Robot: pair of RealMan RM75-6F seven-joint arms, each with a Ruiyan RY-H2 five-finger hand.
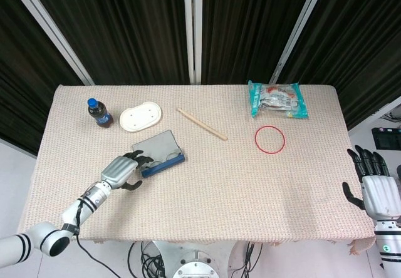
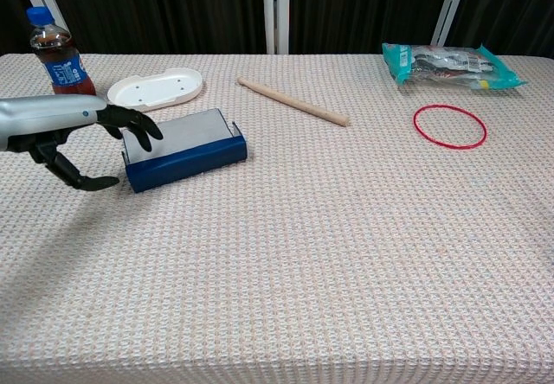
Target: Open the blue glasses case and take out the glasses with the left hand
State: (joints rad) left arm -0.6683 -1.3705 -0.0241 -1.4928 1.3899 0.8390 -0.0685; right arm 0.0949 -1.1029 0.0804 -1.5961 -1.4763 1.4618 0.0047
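Blue glasses case (image 1: 158,154) lid up, beneath our left hand's (image 1: 123,171) spread fingers (image 2: 138,126).
Contents indistinct; our right hand (image 1: 376,188) spread, holding nothing.

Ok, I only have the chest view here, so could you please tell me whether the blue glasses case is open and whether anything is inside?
Observer: Yes. From the head view the blue glasses case is open with its lid tilted back, and the round lenses of the glasses show in its base.
Operator: Thank you. Where is the right robot hand? I cannot see it at all.
Observer: The right robot hand is beyond the right edge of the table, fingers apart, holding nothing.
Operator: And is the left one over the case?
Observer: The left robot hand is at the case's left end, fingertips reaching over that end. I cannot tell whether they touch.
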